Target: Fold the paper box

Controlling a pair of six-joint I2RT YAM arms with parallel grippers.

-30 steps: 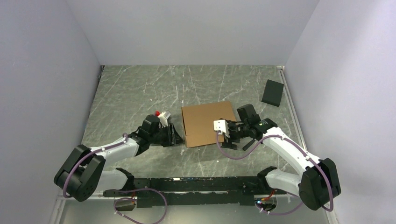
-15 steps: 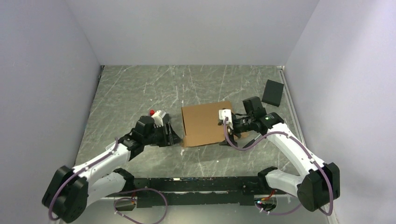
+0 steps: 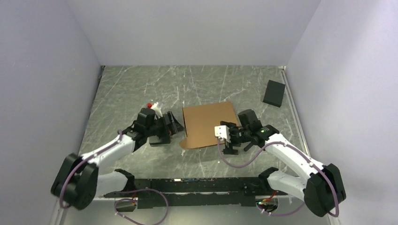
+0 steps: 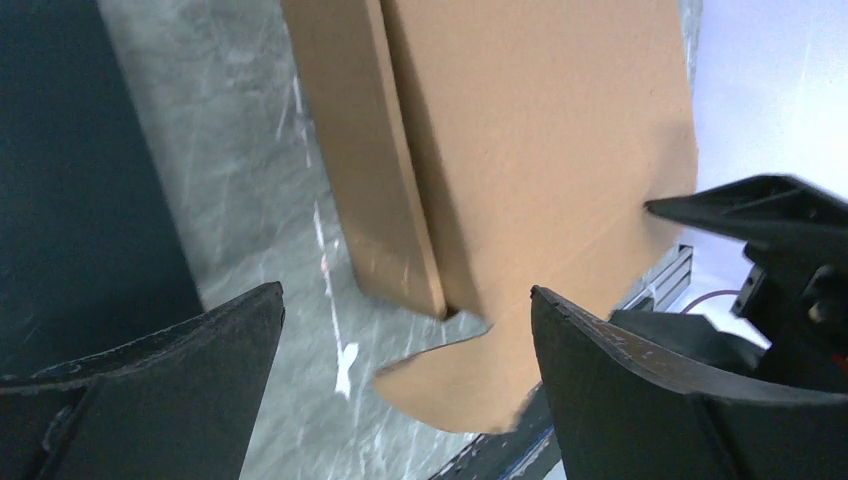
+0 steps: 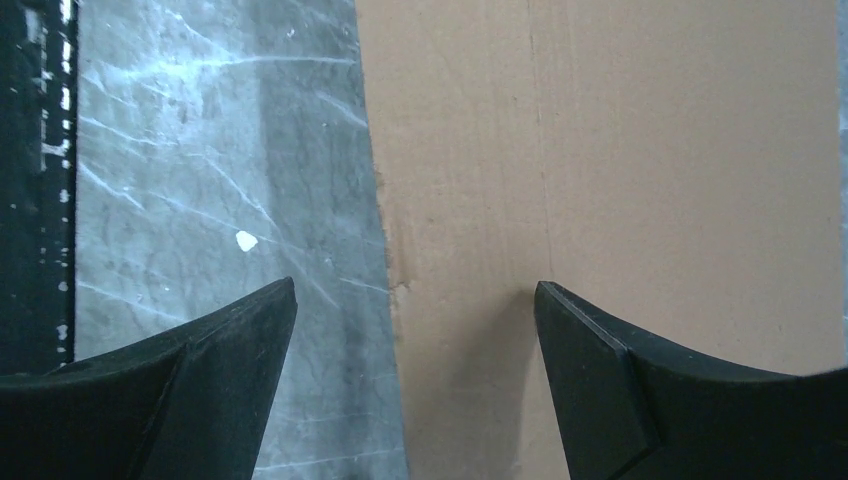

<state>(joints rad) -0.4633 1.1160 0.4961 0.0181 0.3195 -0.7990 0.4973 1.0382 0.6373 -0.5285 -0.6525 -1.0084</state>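
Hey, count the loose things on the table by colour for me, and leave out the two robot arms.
Brown: 1, the paper box
Black: 3, the two rectangular blocks and a slim object
Total: 4

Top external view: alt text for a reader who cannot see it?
A paper box lies flat, a flap poking out at its near-left corner. The left fingers stand open at its left side, the right fingers open at its near-right edge, neither holding it. A black block sits far right.
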